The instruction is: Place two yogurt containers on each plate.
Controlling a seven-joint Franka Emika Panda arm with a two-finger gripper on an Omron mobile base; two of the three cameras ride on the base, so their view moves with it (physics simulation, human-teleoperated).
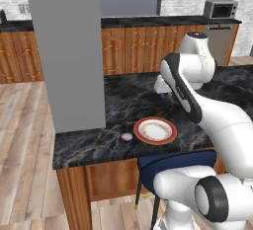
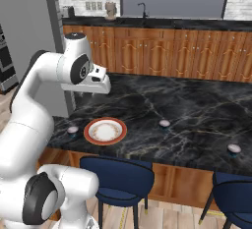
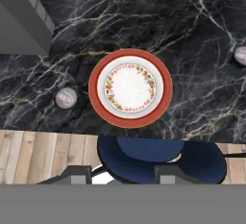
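Note:
The white plate with the orange-red rim [image 3: 130,88] lies bare near the front edge of the black marble counter [image 2: 197,105]. One yogurt cup [image 3: 66,97] stands just left of it, apart from its rim. A second cup [image 2: 164,123] sits further right on the counter, and a third cup [image 2: 234,148] is near the right front edge. My gripper [image 3: 124,176] hangs high above the plate, open, with nothing between its fingers. The blue plate is out of view.
A grey column [image 1: 66,51] rises at the counter's left end. Blue stools [image 2: 118,174] [image 2: 234,184] stand under the front edge. Wooden cabinets line the back wall, with a microwave [image 1: 220,9] on the far counter.

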